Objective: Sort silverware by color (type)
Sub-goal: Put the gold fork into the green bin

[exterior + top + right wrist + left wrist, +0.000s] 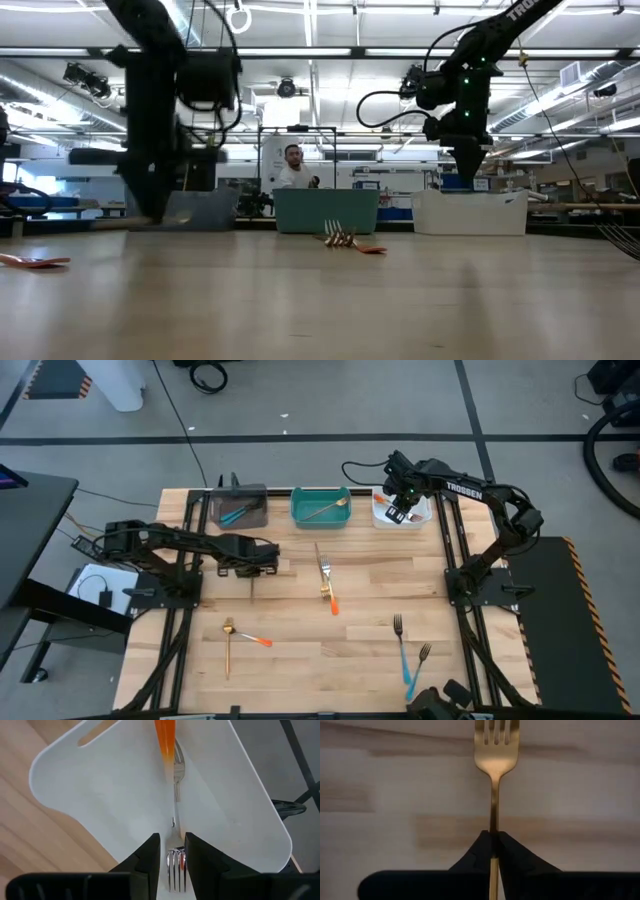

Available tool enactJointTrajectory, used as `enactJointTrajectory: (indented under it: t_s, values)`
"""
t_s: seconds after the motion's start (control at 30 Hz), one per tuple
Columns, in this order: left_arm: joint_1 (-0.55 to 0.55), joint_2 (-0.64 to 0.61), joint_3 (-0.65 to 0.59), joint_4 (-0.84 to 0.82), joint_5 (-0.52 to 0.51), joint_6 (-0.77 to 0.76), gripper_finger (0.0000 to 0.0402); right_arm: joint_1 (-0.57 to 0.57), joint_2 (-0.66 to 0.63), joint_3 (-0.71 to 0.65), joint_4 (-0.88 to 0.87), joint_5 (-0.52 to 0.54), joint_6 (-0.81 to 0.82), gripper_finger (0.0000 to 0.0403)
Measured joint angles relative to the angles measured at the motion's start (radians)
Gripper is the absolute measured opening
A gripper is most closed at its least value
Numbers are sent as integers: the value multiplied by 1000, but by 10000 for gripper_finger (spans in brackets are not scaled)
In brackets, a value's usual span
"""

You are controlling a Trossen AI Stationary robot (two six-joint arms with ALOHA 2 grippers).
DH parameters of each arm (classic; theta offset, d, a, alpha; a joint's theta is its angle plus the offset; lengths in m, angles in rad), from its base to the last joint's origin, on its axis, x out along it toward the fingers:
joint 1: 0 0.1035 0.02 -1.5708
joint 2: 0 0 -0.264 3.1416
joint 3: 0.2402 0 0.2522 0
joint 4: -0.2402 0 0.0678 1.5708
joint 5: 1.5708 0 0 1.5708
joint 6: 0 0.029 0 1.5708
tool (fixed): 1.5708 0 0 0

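My left gripper (252, 570) is over the table's left middle, shut on a gold fork (496, 755). My right gripper (173, 842) is open above the white bin (415, 517) at the far edge. Its fingers stand on either side of the silver head of an orange-handled fork (175, 865) lying in that bin. On the table lie a gold and an orange-handled fork (327, 582) mid-table, another such pair (240, 640) near left, and two blue-handled forks (405, 650) near right. My left gripper pinches the gold fork's slim handle (493, 827) between its two fingertips. The fingers point down across the level handle, and the tined head (496, 742) sticks out well past them. The table shows blurred behind the fork; I cannot tell whether its head touches the wood.
Three bins stand along the far edge: a grey one (252, 493) holding blue-handled utensils, a teal one (300, 510) holding a gold utensil, and the white one with orange-handled forks. A person (292, 165) shows in the room beyond the table.
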Motion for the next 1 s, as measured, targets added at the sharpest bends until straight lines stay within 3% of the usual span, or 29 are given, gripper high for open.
enactJointTrajectory:
  t_s: [0.13, 0.23, 0.4, 0.5, 0.63, 0.73, 1.0]
  values:
    - [-38, -12, 123, -25, 2, 106, 21, -1, 0, 0, 7, 0, 0, 96]
    - [-41, -26, 235, -16, -83, 269, 21, -2, 0, 0, 27, -1, 0, 96]
    - [39, -23, 398, 116, -259, 713, 22, -2, 0, 0, 60, -8, 0, 96]
    - [124, -25, 446, 265, -286, 1011, 27, -2, 0, 0, 65, -8, 3, 96]
    - [249, -24, 456, 483, -249, 1379, 29, -2, 0, 0, 65, -9, 9, 96]
    - [339, -4, 458, 593, -198, 1564, 30, -2, 0, 0, 75, -30, 10, 96]
    - [482, 157, 458, 790, -10, 1654, 31, 1, 0, 0, 135, -115, -5, 96]
